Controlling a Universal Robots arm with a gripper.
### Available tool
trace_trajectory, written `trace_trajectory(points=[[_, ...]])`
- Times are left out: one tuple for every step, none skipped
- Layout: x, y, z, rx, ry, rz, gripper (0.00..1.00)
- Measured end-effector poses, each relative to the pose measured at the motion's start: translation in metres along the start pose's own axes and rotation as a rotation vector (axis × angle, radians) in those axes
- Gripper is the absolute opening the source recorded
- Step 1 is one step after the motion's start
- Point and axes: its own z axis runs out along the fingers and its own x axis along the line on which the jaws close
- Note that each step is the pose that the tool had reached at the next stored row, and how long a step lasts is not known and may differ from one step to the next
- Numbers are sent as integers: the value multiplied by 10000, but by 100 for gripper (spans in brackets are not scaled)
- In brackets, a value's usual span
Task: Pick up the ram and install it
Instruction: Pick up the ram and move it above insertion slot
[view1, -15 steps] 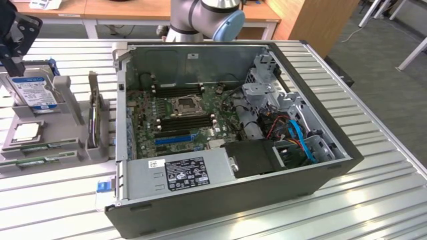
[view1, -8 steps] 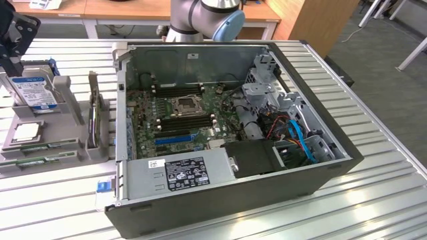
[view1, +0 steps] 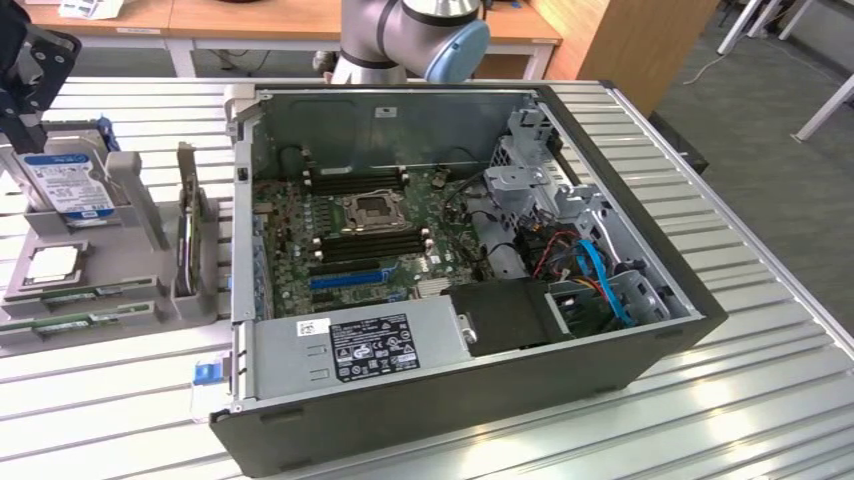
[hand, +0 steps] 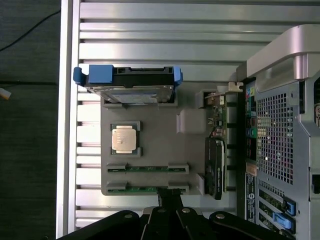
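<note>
My pincer (hand: 170, 196) is closed, its two black fingers pressed together with nothing between them.

Wrist view: the fingertips point at the edge of a grey holding tray (hand: 150, 112) on a ribbed metal table (hand: 150, 30). The ram (hand: 145, 189), a thin green stick, stands on its long edge in the tray slot nearest my fingertips. I cannot tell whether I touch it. A second ram stick (hand: 147, 168) stands in the next slot, parallel and just beside it. Beyond that sits a square silver processor (hand: 124, 138), and beyond that a hard drive (hand: 130, 82) in blue rails. A dark expansion card (hand: 216, 167) stands on edge on the side of the tray towards the open computer case (hand: 280, 125).

Exterior view: the dark body of my pincer shows at the upper left edge of the frame, above the tray. The ram (view1: 60, 323) is at the lower left, in the tray's frontmost slot, with the second stick (view1: 80, 293) just behind it. The hard drive (view1: 67, 185) stands at the tray's far end. The case (view1: 641, 345) fills the middle of the frame, lying on its side with the panel off. Inside it, the green motherboard (view1: 360, 235) faces up, with dark memory slots (view1: 354, 180) on either side of the processor socket. A grey power supply (view1: 360, 345) sits at the near edge.
</note>
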Motion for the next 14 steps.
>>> trace_trajectory(points=[[0,0,0,1,1,-11,10],[0,0,0,0,1,-29,10],[0,0,0,1,3,-69,10],[0,0,0,1,5,-118,10],[0,0,0,1,8,-184,10],[1,0,0,2,12,-263,10],[1,0,0,3,15,-355,10],[0,0,0,4,19,-453,10],[0,0,0,5,24,-555,10],[0,0,0,5,28,-657,10],[0,0,0,6,32,-760,10],[0,0,0,7,38,-883,10],[0,0,0,8,43,-1006,10],[0,0,0,9,48,-1129,10]])
